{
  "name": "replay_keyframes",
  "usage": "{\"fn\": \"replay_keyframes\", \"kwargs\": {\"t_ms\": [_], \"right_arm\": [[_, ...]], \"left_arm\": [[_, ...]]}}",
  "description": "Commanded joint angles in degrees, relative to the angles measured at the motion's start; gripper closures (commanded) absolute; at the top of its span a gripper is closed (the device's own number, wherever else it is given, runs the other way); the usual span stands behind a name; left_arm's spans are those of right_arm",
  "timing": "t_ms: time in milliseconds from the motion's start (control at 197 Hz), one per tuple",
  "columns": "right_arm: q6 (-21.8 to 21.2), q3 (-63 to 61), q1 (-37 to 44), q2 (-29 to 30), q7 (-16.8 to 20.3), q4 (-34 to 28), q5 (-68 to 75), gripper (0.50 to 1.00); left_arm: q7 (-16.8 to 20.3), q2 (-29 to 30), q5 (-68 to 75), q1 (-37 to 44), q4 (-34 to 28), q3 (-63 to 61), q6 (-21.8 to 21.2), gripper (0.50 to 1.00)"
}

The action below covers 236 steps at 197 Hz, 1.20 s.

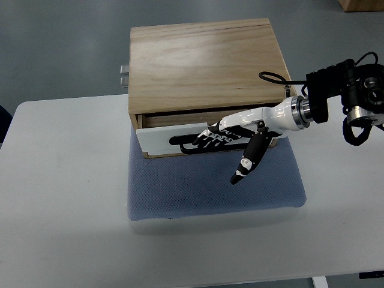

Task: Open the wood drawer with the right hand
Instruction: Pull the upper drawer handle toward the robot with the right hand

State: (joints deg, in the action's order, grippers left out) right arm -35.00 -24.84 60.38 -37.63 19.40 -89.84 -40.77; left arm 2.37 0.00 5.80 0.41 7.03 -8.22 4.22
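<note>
Surface (66, 198): white, spanning the lower picture; grey floor beyond its far edge.
Mat (210, 186): blue-grey mesh pad lying on the surface, under the front of the box and reaching toward the camera.
Wood box (204, 66): pale grain, plain top, set on the mat's far part; no writing or label can be read on it.
Wood drawer (157, 137): white front with a dark slot handle, pulled out slightly; a thin gap shows above it, contents hidden.
Right hand (231, 135): arm enters from the right; fingers hooked into the drawer's handle slot, thumb pointing down and free.
Metal fitting (124, 75): small, on the box's left side.
</note>
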Motion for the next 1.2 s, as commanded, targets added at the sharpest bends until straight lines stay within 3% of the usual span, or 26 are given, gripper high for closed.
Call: {"fn": "replay_keyframes", "kwargs": {"t_ms": [0, 1195], "right_arm": [[0.0, 0.3, 0.0, -0.7, -0.1, -0.6, 0.3, 0.566], [0.0, 2.0, 0.6, -6.9, -0.1, -8.5, 1.7, 0.566]], "left_arm": [[0.0, 0.0, 0.0, 0.0, 0.0, 0.0, 0.0, 0.500], [0.0, 0.0, 0.0, -0.1, 0.0, 0.0, 0.0, 0.500]]}}
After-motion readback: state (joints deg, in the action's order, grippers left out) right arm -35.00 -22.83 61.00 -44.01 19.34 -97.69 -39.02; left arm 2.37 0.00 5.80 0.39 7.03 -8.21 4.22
